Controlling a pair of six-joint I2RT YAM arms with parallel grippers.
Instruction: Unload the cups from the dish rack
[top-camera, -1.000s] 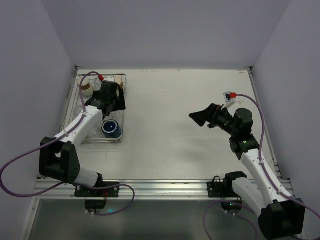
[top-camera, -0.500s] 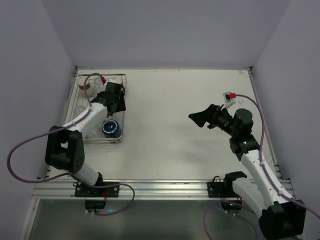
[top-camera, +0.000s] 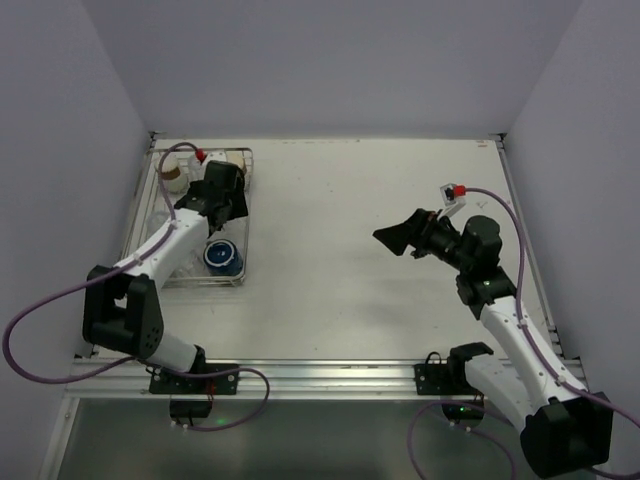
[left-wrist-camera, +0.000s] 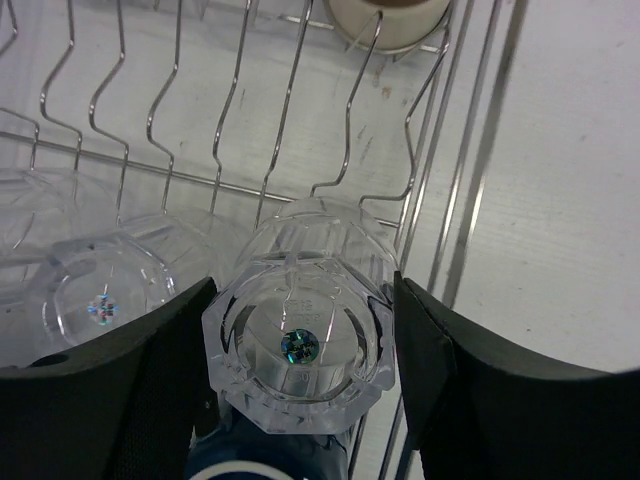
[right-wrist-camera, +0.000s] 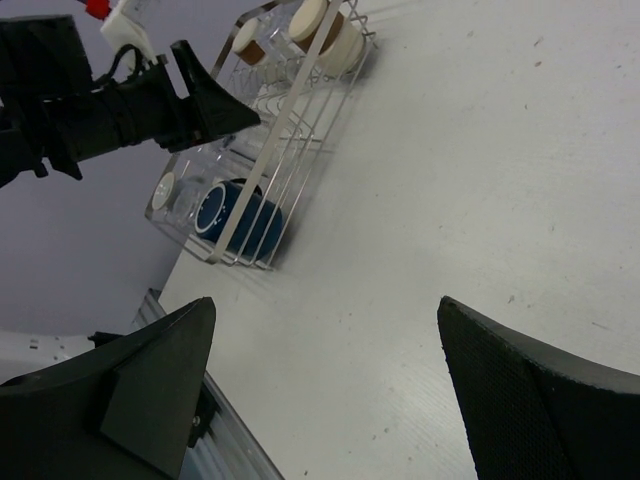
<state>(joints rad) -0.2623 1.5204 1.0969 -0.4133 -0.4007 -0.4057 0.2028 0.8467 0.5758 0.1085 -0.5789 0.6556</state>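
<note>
Currently grips a clear tumbler with the left gripper, fingers pressed against its ridged sides, base turned toward the wrist camera. Holds the tumbler inside the rack, over the wire prongs, close by the right-hand side. Shows a second tumbler just beside it on the left, also clear and base-on; cannot tell whether touching. Shows a navy mug directly below the gripped tumbler at the picture's lower edge, and a tan cup with cream base at the rack's far end.

From above, finds the rack in the far left corner of the table, long side along the table's left edge, left arm stretched over it, mug at the near end, another tan cup at the far left corner.

Holds the right gripper wide open, gripping nothing, over bare table right of centre, well apart from the rack, jaws pointing toward it.
</note>
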